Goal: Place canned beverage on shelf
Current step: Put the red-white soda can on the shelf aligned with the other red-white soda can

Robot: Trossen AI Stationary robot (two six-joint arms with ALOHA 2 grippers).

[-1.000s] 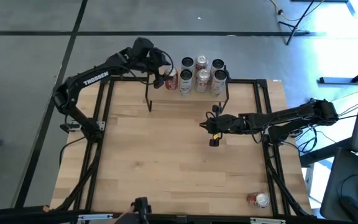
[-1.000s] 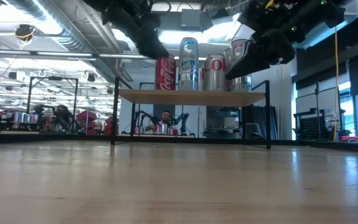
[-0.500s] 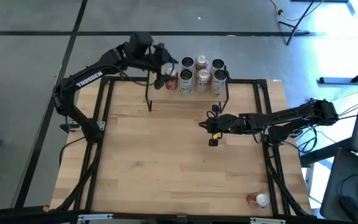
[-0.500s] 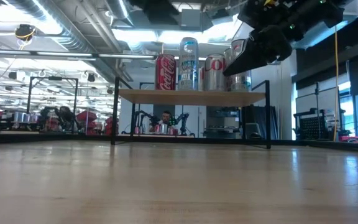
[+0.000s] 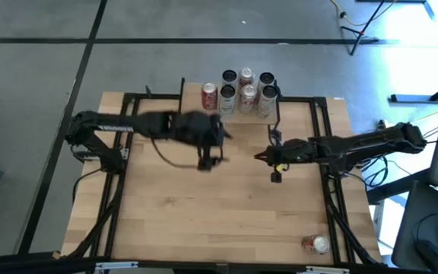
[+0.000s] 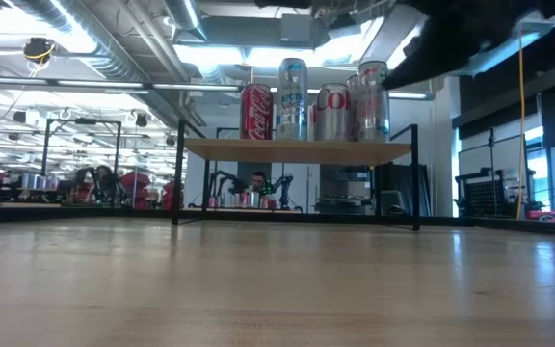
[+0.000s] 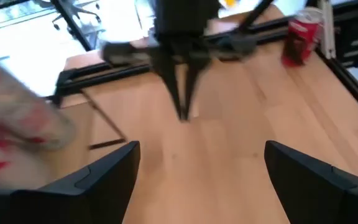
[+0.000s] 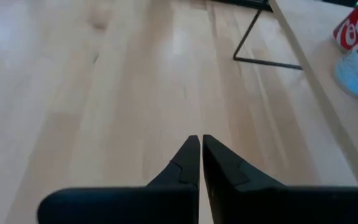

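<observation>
Between placements, by the look of it — seven cans upright on the shelf, the red one at its end. Left gripper empty, fingers wide apart, over bare table in front of the shelf. Right gripper near the shelf's front right leg, fingers pressed together, holding nothing. Next likely: reaching the last can, standing upright far from the shelf, at the table's near right corner. Smooth round metal — could roll under a poor grasp.

Robotics lab, open-plan: exposed ceiling ducts, more robot arms on far benches (person seated among them), tripod legs on grey floor.
</observation>
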